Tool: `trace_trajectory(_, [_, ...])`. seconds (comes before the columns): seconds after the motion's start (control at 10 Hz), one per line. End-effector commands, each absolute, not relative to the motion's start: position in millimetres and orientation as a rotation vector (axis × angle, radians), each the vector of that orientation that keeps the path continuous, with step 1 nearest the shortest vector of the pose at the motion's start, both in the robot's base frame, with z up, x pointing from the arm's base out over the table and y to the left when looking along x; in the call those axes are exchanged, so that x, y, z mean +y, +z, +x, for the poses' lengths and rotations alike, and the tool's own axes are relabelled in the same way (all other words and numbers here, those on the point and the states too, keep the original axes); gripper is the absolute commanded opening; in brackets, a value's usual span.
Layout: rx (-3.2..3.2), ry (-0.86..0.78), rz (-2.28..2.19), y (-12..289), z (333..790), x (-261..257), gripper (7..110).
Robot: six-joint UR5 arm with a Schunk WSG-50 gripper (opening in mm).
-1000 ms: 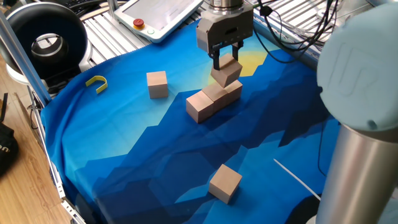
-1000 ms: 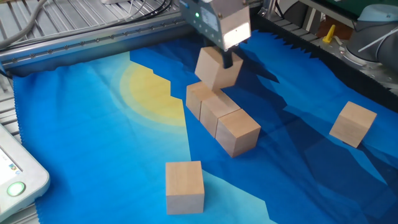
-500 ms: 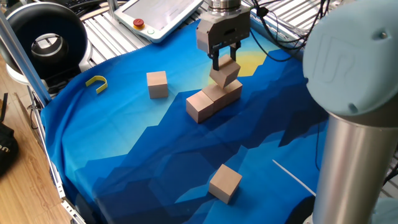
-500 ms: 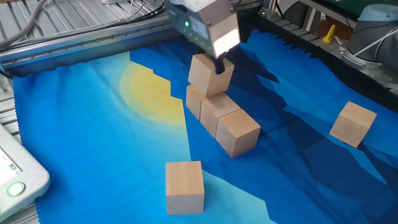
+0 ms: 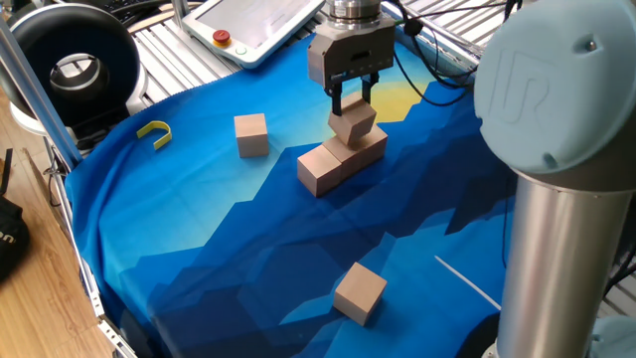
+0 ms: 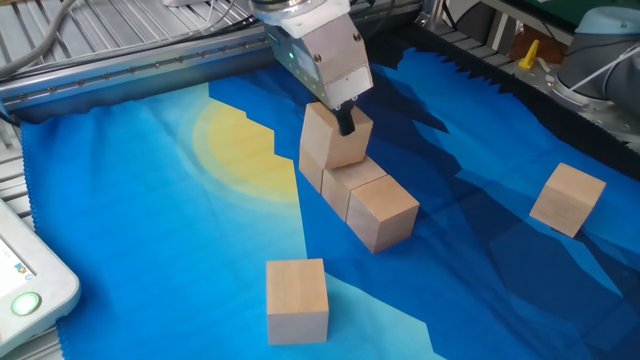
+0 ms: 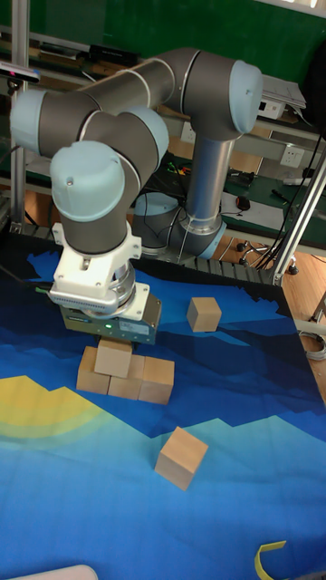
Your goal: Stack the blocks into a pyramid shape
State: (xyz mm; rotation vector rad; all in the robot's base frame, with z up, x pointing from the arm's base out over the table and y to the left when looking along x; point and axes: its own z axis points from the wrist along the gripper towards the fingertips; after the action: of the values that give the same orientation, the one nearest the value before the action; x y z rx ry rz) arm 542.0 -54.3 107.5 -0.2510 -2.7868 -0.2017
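Note:
Three tan blocks form a row (image 5: 321, 170) (image 6: 383, 211) (image 7: 159, 381) on the blue cloth. My gripper (image 5: 351, 107) (image 6: 340, 125) (image 7: 116, 343) is shut on a fourth block (image 5: 353, 125) (image 6: 333, 140) (image 7: 113, 359). That block sits at the top of the row, over the seam between the middle block and the end block by the yellow sun patch. It looks to be touching them. Two more blocks lie loose on the cloth: one (image 5: 251, 134) (image 6: 567, 198) (image 7: 204, 314) off to the side, the other (image 5: 360, 292) (image 6: 296, 299) (image 7: 181, 458) toward the cloth's edge.
A small yellow hook-shaped piece (image 5: 155, 131) (image 7: 272, 557) lies near a cloth edge. A white pendant with a red button (image 5: 250, 25) and a black round device (image 5: 75, 65) stand beyond the cloth. The arm's large grey column (image 5: 556, 229) rises at the right.
The gripper has carried its block down and sideways along the row, from hanging above the blocks to sitting on top of them. The other blocks have not moved.

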Motion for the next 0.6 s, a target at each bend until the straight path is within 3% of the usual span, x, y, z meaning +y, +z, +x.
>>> trace_trajectory(0.0, [-2.756, -0.226, -0.253, 114.4, 534.6, -49.7, 7])
trace_trajectory(0.5, [-2.745, -0.213, -0.154, 106.2, 533.5, -55.5, 7])
